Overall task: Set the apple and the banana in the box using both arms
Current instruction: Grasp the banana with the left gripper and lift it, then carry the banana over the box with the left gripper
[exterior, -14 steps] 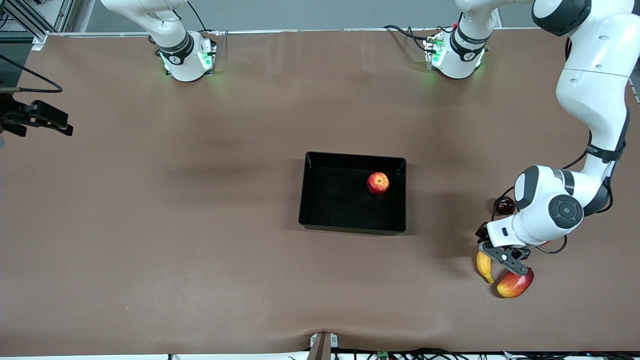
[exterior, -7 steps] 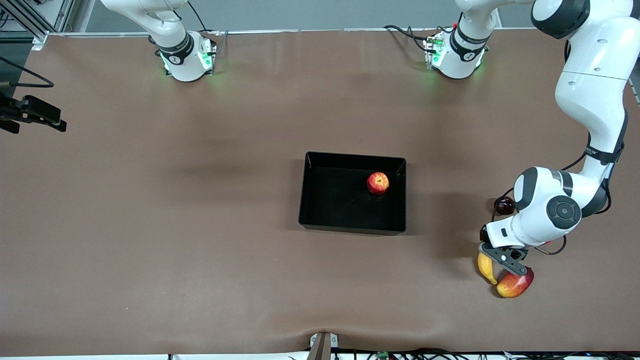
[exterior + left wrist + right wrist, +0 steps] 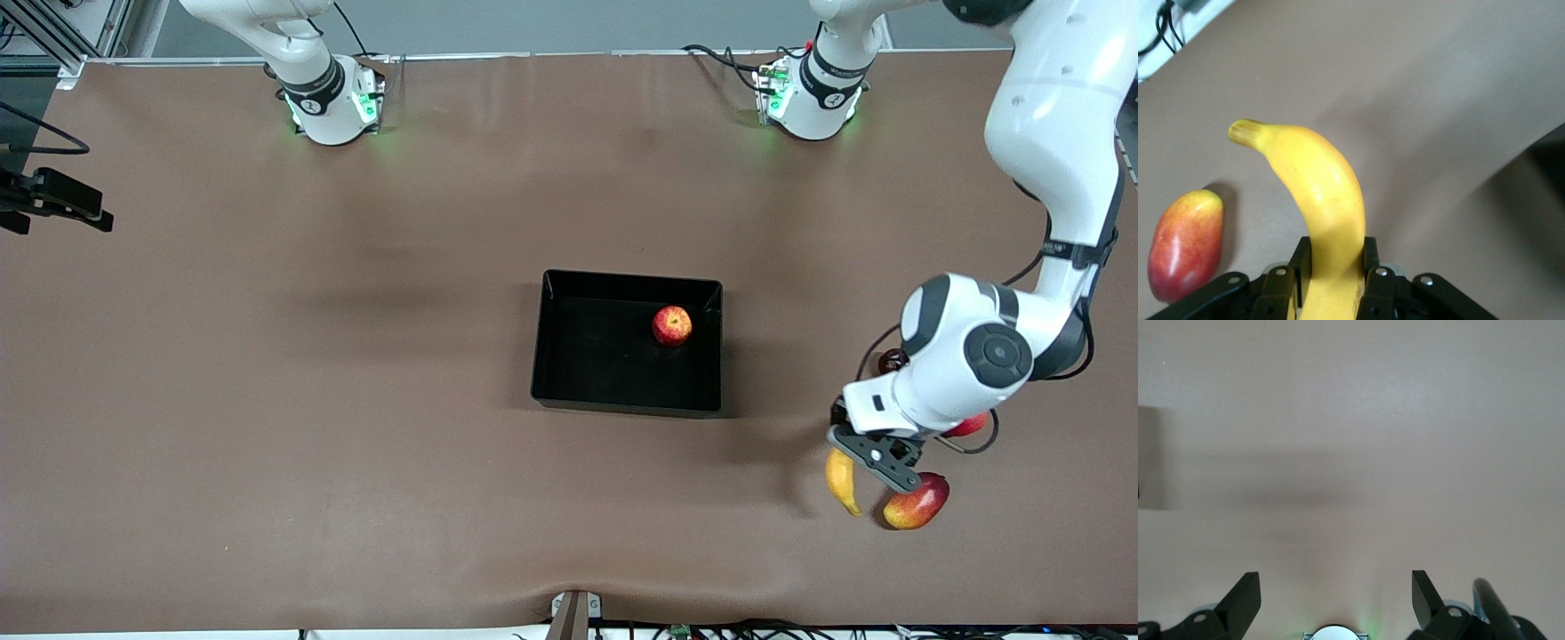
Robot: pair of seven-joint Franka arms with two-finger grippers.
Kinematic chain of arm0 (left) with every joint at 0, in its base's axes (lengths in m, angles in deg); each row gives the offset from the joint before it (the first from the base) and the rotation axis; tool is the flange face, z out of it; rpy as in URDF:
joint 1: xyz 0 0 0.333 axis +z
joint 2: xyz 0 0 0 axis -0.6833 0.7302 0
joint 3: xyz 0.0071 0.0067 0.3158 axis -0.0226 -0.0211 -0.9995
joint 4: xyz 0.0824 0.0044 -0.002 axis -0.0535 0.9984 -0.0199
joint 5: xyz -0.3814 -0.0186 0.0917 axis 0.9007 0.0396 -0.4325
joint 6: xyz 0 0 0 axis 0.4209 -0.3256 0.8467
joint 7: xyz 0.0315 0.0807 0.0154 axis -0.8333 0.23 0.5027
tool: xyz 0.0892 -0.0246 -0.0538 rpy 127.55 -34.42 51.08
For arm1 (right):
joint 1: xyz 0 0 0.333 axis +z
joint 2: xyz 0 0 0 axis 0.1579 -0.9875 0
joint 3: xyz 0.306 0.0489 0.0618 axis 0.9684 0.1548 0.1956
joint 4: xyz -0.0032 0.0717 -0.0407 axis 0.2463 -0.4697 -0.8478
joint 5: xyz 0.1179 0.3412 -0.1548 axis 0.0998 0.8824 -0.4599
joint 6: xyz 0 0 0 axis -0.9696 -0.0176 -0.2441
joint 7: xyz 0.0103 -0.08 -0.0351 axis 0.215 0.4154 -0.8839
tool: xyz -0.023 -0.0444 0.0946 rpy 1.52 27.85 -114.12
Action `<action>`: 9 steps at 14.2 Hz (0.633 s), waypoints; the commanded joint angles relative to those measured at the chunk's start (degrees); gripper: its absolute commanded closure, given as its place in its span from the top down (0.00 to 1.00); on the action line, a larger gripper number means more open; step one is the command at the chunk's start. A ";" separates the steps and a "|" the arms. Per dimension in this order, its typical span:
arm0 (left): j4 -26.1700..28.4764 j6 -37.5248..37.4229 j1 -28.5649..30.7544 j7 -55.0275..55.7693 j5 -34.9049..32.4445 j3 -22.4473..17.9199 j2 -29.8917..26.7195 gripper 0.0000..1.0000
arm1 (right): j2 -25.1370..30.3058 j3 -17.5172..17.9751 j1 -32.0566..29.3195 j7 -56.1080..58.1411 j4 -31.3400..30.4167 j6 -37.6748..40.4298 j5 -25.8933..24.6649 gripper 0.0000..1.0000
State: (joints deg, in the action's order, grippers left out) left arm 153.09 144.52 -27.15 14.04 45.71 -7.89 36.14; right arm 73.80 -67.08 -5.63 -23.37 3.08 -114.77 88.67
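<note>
Left tool (image 3: 867, 458) clamps the curved yellow banana (image 3: 839, 480), over the worktop (image 3: 356, 400) by the oval red-yellow mango (image 3: 916, 505). Carry it toward 9 o'clock, clearing the black open-top plastic box (image 3: 551, 338) wall, away from the small red apple (image 3: 672, 325) inside. Right tool (image 3: 1331, 600) spread, waiting.

White, rounded link shells are seen on both arms, with black bands at the joints. Green lights are lit at both bases; black cables and a red connector are seen at the left arm's base. The left gripper (image 3: 1332, 293) and right gripper (image 3: 1337, 600) are black, with silver screws in the finger mounts.
</note>
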 commanded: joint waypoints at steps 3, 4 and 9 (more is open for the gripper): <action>1.13 -3.50 -2.31 21.07 -0.10 7.91 -3.20 0.00 | 2.53 0.66 -1.51 0.76 -2.78 -2.69 1.47 1.00; 0.87 -3.50 -4.59 25.56 -0.19 8.01 -3.20 0.00 | 4.54 0.66 -1.60 0.67 -5.84 -5.04 1.82 1.00; -2.20 -3.50 -19.69 47.18 -0.28 5.04 0.13 0.00 | 9.93 0.66 -1.95 0.67 -14.23 -10.08 2.00 1.00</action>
State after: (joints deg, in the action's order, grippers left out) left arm 153.33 141.29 -41.97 54.91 45.70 -0.50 34.36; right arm 81.06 -67.12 -6.18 -23.37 -7.86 -123.35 89.55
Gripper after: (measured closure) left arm 0.656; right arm 0.000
